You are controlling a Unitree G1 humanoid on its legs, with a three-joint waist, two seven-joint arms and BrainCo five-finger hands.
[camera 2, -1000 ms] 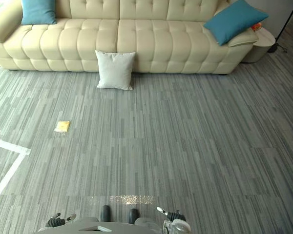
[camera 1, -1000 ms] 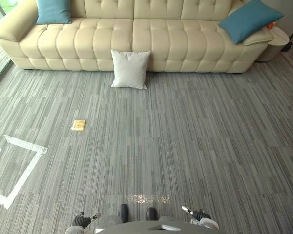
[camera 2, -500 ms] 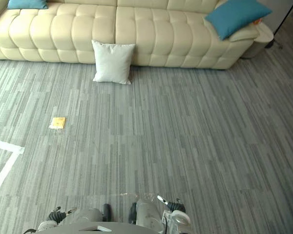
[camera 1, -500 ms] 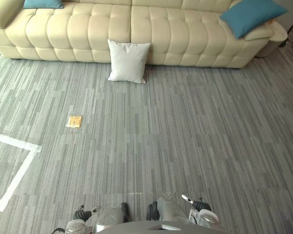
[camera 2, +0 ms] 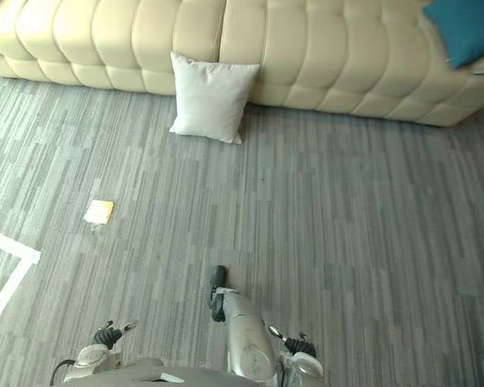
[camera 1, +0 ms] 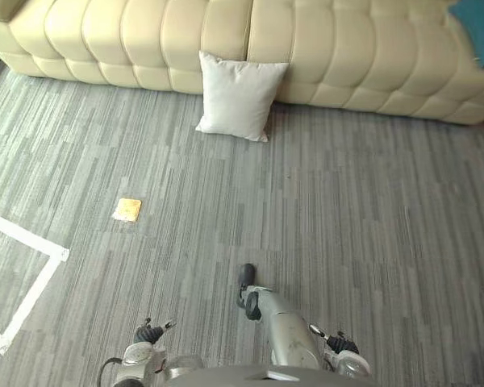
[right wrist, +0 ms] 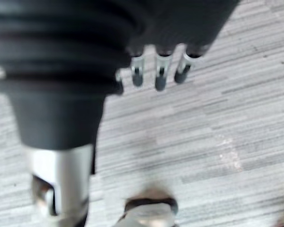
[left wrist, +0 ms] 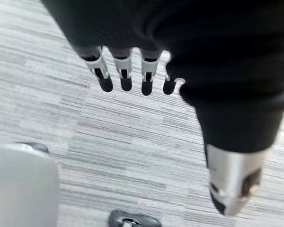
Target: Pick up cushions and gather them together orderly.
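A white square cushion (camera 1: 236, 97) stands on the grey carpet, leaning against the front of the cream sofa (camera 1: 347, 48). A teal cushion (camera 2: 464, 28) lies on the sofa's right end, cut off by the picture's edge. My left hand (camera 1: 149, 332) hangs low at the near edge, far from both cushions, and my right hand (camera 1: 339, 345) hangs low on the other side. In the left wrist view the left hand's fingers (left wrist: 125, 78) are relaxed over bare carpet and hold nothing. The right hand's fingers (right wrist: 158, 75) are relaxed over carpet too, holding nothing.
A small yellow flat thing (camera 1: 127, 210) lies on the carpet, left of the middle. White tape lines (camera 1: 32, 278) mark the floor at the near left. Open carpet stretches between me and the sofa.
The whole picture has shifted: the camera moved nearer the sofa and looks lower. The cushions have stayed where they were. Both hands still hang low and hold nothing.
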